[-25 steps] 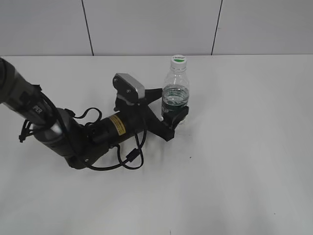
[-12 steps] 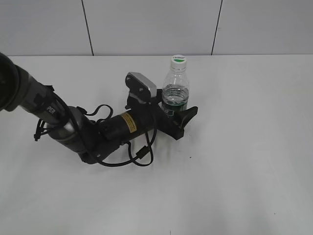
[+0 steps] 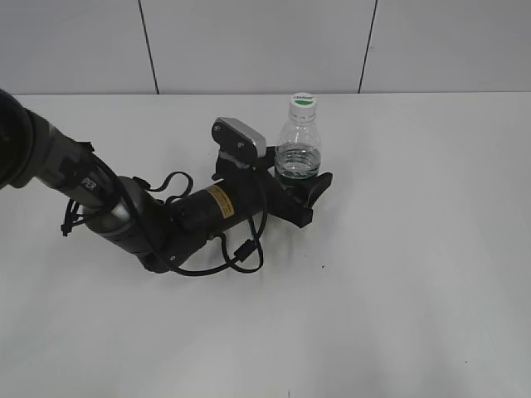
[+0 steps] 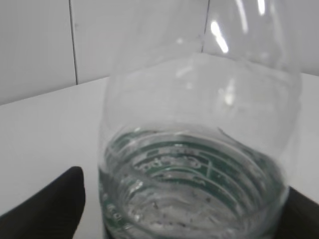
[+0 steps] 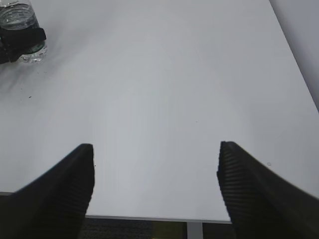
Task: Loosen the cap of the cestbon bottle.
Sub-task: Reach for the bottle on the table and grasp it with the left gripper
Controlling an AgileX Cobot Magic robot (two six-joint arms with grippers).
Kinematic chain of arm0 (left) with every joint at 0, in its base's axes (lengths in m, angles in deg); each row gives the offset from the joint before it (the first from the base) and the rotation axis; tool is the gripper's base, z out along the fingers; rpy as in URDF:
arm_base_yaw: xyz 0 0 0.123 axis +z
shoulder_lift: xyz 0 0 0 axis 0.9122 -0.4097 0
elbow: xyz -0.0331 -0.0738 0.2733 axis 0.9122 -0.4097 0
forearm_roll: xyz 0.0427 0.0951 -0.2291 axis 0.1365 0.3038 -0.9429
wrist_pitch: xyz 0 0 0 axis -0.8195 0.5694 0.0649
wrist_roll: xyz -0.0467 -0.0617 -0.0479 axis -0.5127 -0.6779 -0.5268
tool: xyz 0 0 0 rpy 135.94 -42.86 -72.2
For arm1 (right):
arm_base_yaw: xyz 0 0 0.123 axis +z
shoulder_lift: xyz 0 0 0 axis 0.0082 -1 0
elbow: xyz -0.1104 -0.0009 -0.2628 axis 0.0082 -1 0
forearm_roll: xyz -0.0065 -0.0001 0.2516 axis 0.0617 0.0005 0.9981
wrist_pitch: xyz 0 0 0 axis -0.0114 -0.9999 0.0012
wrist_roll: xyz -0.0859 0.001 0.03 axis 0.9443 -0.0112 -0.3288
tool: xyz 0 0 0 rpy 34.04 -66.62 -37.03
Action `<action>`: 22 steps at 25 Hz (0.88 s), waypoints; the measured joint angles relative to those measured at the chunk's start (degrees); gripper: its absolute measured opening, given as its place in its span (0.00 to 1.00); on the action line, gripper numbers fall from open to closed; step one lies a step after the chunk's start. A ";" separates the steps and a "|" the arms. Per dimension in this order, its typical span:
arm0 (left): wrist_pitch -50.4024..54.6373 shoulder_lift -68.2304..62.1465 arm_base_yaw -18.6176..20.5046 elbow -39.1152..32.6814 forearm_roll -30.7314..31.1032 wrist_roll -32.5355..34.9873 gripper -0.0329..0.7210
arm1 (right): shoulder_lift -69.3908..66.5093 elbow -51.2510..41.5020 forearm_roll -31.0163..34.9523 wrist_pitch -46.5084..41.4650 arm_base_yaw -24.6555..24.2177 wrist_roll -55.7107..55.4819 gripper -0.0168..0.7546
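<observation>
The cestbon bottle stands upright on the white table, clear with a dark green label band, and its white cap with the green mark is on the neck. My left gripper lies low on the table with its black fingers on either side of the bottle's lower body. In the left wrist view the bottle fills the frame between the fingers; a thin gap shows at the left finger, so it is open. My right gripper is open and empty, far from the bottle.
The white table reaches to a white panelled wall at the back. The left arm's cables loop on the table at front left. The table's near edge shows under the right gripper.
The left arm has slid toward the bottle. Its jaws are still open around the bottle, which now sits deeper between the fingers. The bottle has stayed in place.
</observation>
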State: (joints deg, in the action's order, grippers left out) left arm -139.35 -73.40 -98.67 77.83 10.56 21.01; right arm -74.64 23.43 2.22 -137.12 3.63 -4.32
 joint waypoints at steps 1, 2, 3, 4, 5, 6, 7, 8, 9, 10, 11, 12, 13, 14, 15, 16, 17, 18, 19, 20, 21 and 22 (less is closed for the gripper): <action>0.00 0.00 0.00 0.00 0.00 0.00 0.82 | 0.00 0.00 0.00 0.00 0.00 0.00 0.78; 0.00 0.00 0.00 0.00 0.00 0.00 0.82 | 0.00 0.00 0.00 0.00 0.00 0.00 0.78; 0.00 0.00 0.00 0.02 0.00 0.00 0.82 | 0.00 0.00 0.00 0.00 0.00 0.00 0.78; 0.00 0.00 0.00 0.02 0.00 0.00 0.82 | 0.00 0.00 0.00 0.00 0.00 0.00 0.78; 0.00 0.00 0.00 0.02 0.00 -0.01 0.82 | 0.00 0.00 0.00 0.00 0.00 0.00 0.78; 0.00 0.00 0.00 0.02 0.00 -0.01 0.82 | 0.00 0.00 0.00 0.00 0.00 0.00 0.78; 0.00 0.00 0.00 0.02 0.00 -0.01 0.82 | 0.00 0.00 0.00 0.00 0.00 0.00 0.78; 0.00 0.00 0.00 0.02 0.00 -0.01 0.82 | 0.00 0.00 0.00 0.00 0.00 0.00 0.78; 0.00 0.00 0.00 0.02 0.00 -0.01 0.82 | 0.00 0.00 0.00 0.00 0.00 0.00 0.78; 0.00 0.00 0.00 0.02 0.00 -0.01 0.81 | 0.00 0.00 0.00 0.00 0.00 0.00 0.78; 0.00 0.00 0.00 0.02 0.00 -0.01 0.81 | 0.00 0.00 0.00 0.00 0.00 0.00 0.78; 0.00 0.00 0.00 0.02 0.00 -0.01 0.80 | 0.00 0.00 0.00 0.00 0.00 0.00 0.78; 0.00 0.00 0.00 0.02 0.00 -0.01 0.78 | 0.00 0.00 0.00 0.00 0.00 0.00 0.78; 0.00 0.00 0.00 0.02 0.00 -0.01 0.76 | 0.00 0.00 0.00 0.00 0.00 0.00 0.78; 0.00 0.00 0.00 0.02 -0.01 -0.01 0.74 | 0.00 0.00 0.00 0.00 0.00 0.00 0.78; 0.00 0.00 0.00 0.02 -0.01 -0.01 0.70 | 0.00 0.00 0.00 0.00 0.00 0.00 0.78; -0.06 0.00 0.00 0.02 0.09 -0.01 0.67 | 0.00 0.00 0.00 0.00 0.00 0.00 0.78; -0.20 0.00 -0.06 0.02 0.25 -0.01 0.63 | 0.00 0.00 0.00 0.00 0.00 0.00 0.78; -0.20 0.00 -0.10 0.02 0.41 -0.01 0.60 | 0.00 0.00 0.00 0.00 0.00 0.00 0.78; -0.20 0.00 -0.13 0.02 0.63 -0.01 0.58 | 0.00 0.00 0.00 0.00 0.00 0.00 0.78; -0.20 0.00 -0.17 0.02 0.77 -0.01 0.58 | 0.00 0.00 0.00 0.00 0.00 0.00 0.78; -0.25 0.00 -0.17 0.02 0.88 -0.01 0.58 | 0.00 0.00 0.00 0.00 0.00 0.00 0.78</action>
State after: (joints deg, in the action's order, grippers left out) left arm -139.60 -73.40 -98.84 77.85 11.45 21.00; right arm -74.64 23.43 2.22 -137.12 3.63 -4.32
